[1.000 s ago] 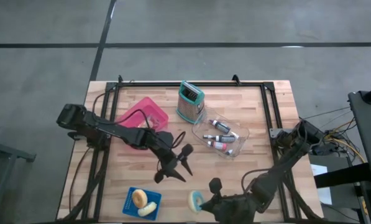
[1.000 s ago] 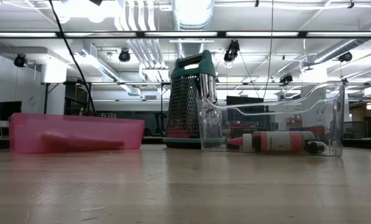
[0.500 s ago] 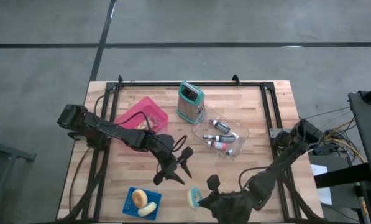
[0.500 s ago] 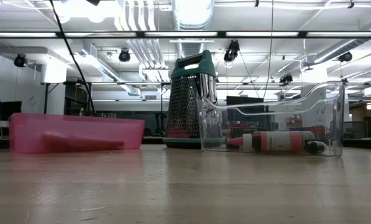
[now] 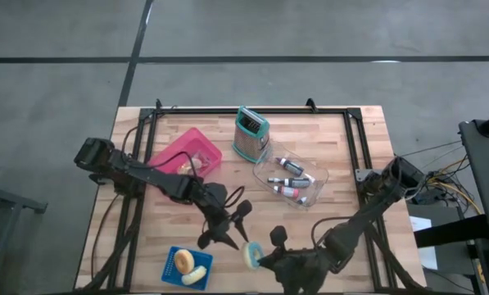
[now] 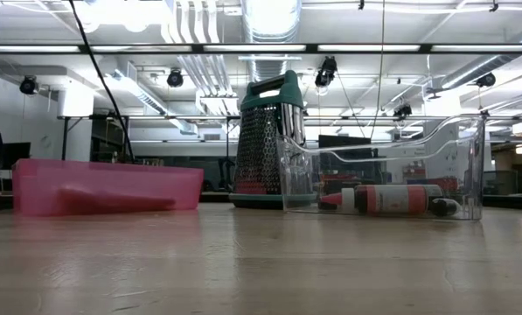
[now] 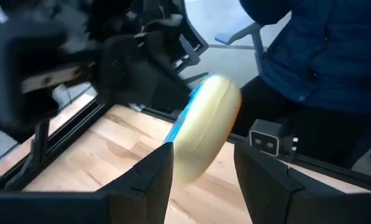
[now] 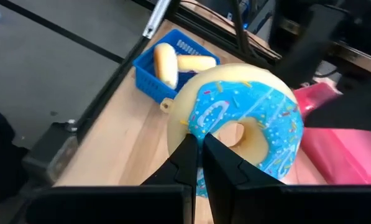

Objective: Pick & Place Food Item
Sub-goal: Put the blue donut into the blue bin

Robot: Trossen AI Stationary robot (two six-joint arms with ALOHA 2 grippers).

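High view: the right gripper (image 5: pixel 260 258) had its jaws pinched on the blue-iced donut (image 8: pixel 241 134), held on edge between them. The left gripper (image 5: pixel 225 223) hung just beside it, jaws spread and empty, the donut right before them. For a clean handover, it should close squarely on the free rim.

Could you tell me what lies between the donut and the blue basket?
Only bare wooden table, as the high view shows. The donut, gripped by the right gripper, is apart from the blue basket.
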